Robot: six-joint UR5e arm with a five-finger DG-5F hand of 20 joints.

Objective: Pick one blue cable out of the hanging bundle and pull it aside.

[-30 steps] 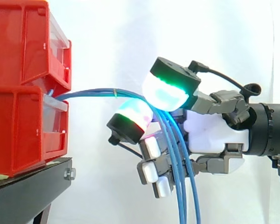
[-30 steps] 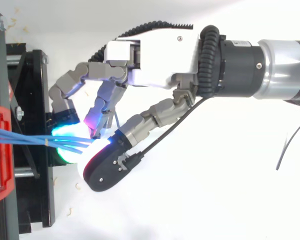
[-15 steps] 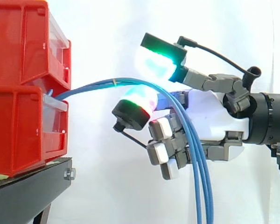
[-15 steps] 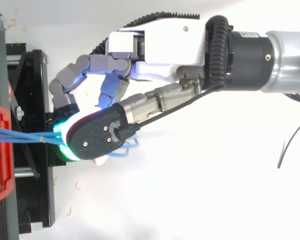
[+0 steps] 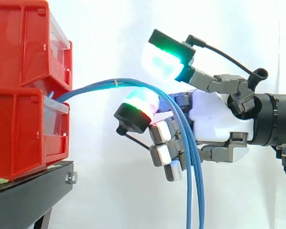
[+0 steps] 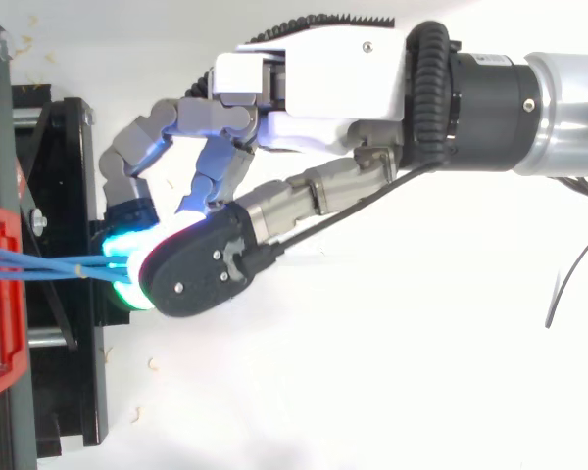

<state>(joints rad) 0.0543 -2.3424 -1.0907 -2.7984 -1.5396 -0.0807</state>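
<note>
The blue cables lie over the lower glowing fingertip of the hand (image 5: pixel 219 129). The thumb pad (image 5: pixel 164 62), glowing green, stands lifted above the cables and does not touch them, so they only rest there and are not pinched. Whether one cable is separated from the others, I cannot tell.

At the far left is the lower red bin (image 5: pixel 19 133), on a black stand (image 5: pixel 28 195), with an upper red bin (image 5: pixel 24 43) on top of it. The blue cables come out of the front of the lower red bin, rise a little and arch to the right of it. A small pale tie (image 5: pixel 115 82) binds them near the top of the arch. Further right of the bin they pass over one glowing fingertip (image 5: pixel 142 102), then fall steeply in front of the curled fingers in the side view and hang below the level of the bin. In the top view the blue cables (image 6: pixel 39 262) lie close together from the bin to the pads.

I judge the cables to be light, thin and flexible, with a smooth jacket that may slip between thick pads. The tie will probably drag the neighbouring cables along. The better place to take one cable is therefore right of the tie, on the hanging part, where they seem to part a little.
</note>
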